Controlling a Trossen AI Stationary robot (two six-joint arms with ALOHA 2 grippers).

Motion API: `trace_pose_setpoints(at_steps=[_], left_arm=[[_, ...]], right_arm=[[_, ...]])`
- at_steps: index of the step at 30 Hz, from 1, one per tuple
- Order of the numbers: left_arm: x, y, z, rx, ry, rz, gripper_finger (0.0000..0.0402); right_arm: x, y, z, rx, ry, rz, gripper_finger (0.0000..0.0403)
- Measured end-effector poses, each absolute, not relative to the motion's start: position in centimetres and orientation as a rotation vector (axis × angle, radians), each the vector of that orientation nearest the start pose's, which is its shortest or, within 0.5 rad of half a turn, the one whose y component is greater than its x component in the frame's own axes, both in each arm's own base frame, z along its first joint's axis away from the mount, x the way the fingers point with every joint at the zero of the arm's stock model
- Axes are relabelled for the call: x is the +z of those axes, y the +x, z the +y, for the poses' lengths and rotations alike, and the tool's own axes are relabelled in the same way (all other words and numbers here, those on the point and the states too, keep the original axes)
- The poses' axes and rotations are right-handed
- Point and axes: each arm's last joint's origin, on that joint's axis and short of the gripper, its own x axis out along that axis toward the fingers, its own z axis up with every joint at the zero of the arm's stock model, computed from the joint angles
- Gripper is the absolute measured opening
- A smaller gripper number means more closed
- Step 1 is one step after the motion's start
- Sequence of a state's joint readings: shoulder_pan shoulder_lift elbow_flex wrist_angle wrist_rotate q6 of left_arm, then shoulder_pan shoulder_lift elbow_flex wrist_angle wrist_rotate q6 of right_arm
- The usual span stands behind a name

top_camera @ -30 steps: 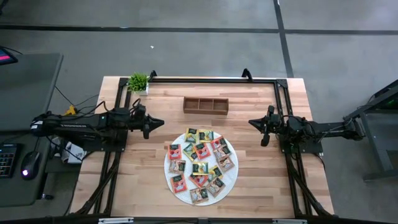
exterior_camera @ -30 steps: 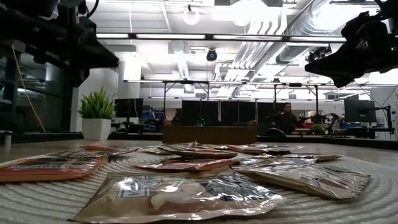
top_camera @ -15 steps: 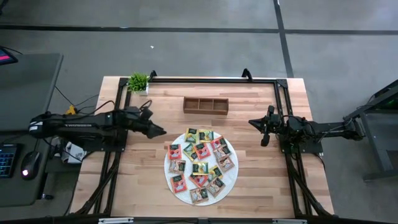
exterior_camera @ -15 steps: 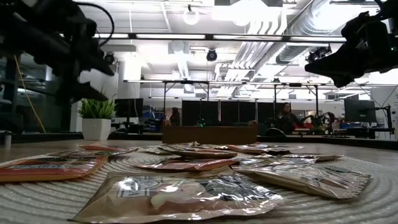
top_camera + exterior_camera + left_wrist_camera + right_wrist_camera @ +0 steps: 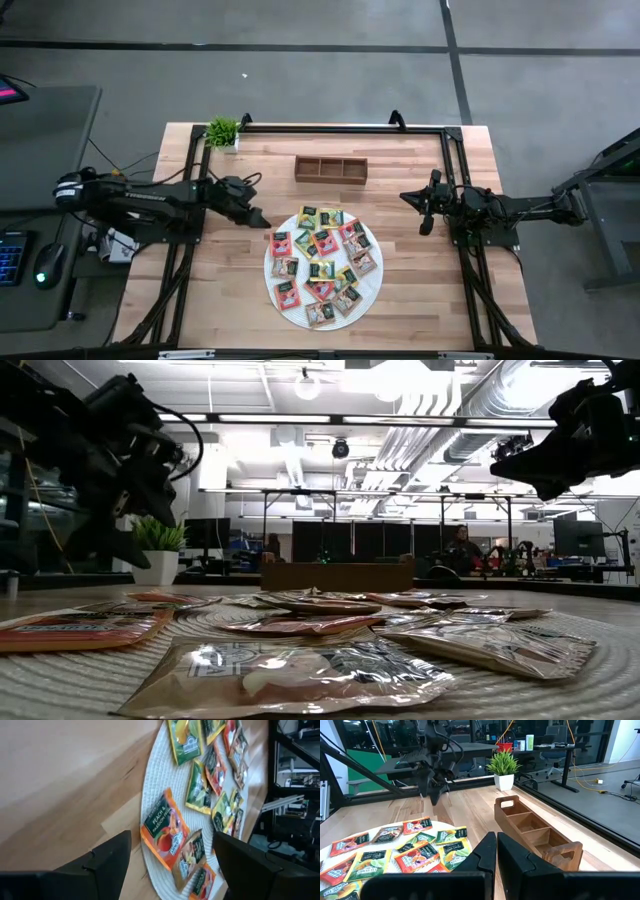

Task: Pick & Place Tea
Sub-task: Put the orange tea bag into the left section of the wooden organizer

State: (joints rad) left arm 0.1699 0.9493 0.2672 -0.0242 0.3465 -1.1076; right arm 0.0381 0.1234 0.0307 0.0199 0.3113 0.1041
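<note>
1. Since the earlier frame the left claw [image 5: 262,220] has swung down toward the mat's [image 5: 368,270] edge and spread its fingers wide; it holds nothing.
2. Nearest it lies the orange peach packet [image 5: 163,828], part of the tea [image 5: 322,263] heaped on that mat.
3. The packets look light, thin and slippery; pinch one by a free edge.
4. Farther off, the right claw [image 5: 424,208] waits above the desk [image 5: 420,150], fingers together, empty.
</note>
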Motion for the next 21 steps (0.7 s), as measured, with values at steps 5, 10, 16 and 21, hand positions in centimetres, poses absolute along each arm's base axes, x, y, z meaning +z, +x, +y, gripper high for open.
trace_pose_setpoints(at_steps=[5, 10, 16, 21], left_arm=[[13.9, 17.1, 1.9, 0.244, -1.274, 0.772, 0.0279], [12.9, 17.8, 1.9, 0.241, -1.289, 0.813, 0.0279], [12.2, 18.9, 1.9, 0.205, -1.318, 0.798, 0.0279], [11.6, 19.3, 1.4, 0.179, -1.329, 0.835, 0.0279]], right_arm=[[16.6, 10.3, -0.5, -0.277, 0.091, 0.057, 0.0012], [16.6, 10.3, -0.5, -0.276, 0.091, 0.058, 0.0012], [16.6, 10.3, -0.5, -0.276, 0.091, 0.058, 0.0012], [16.6, 10.3, -0.5, -0.276, 0.091, 0.058, 0.0012]])
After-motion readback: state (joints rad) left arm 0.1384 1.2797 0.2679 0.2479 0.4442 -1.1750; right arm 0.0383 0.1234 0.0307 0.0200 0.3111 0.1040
